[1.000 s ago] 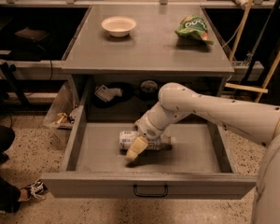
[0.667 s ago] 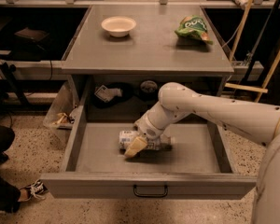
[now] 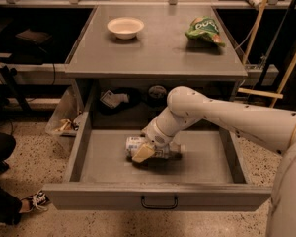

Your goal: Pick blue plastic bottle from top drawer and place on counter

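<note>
the robot's two-finger gripper (image 3: pixel 145 151) is down inside the wide shallow grey top drawer (image 3: pixel 158 195), which stands pulled out below the front edge of the bench, its small dark metal handle (image 3: pixel 159 203) facing forward. the drawer holds a few things at its shadowed back and the small clear plastic bottle with a pale blue-and-white label (image 3: pixel 134 143), lying on its side near the middle of the drawer floor. the gripper sits right on it; whether it is clamped on the bottle i cannot tell. the white arm (image 3: pixel 227 117) reaches in from the right. bare drawer floor shows left, right and in front of the bottle. on the flat matte grey counter (image 3: pixel 158 53) a white bowl (image 3: pixel 125 27) sits near the back left corner and a green snack bag (image 3: pixel 203 30) near the back right corner, with bare surface between them and along the front edge.
</note>
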Controlling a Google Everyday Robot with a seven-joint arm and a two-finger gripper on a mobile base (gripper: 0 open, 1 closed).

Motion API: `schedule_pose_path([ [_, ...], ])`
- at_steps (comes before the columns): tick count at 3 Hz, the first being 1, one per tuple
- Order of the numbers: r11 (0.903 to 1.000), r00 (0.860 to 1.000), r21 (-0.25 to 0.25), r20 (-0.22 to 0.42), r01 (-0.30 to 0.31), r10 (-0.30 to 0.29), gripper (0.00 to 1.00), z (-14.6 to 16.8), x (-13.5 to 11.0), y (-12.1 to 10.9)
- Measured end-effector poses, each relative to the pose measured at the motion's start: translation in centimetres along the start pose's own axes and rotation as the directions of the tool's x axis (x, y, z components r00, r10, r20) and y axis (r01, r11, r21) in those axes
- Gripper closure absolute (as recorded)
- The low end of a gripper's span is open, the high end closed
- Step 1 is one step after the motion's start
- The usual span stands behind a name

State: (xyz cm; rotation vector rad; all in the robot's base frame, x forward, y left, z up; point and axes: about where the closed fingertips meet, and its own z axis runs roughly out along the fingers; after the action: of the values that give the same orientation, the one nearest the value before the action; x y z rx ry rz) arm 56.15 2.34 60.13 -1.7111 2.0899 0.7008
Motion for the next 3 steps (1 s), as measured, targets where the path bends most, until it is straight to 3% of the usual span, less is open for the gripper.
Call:
schedule_pose_path([
  [1, 0.9999, 0.999, 0.009, 0.036, -0.010, 0.010, 1.00, -2.3, 0.6, -1.4],
  [2, 0.9955, 0.987, -0.003, 0.130, -0.095, 0.094, 1.00, -9.1, 5.8, -4.5],
  [3, 0.9826, 0.968, -0.022, 0.167, -0.185, 0.186, 1.00, -19.2, 10.1, -6.8],
])
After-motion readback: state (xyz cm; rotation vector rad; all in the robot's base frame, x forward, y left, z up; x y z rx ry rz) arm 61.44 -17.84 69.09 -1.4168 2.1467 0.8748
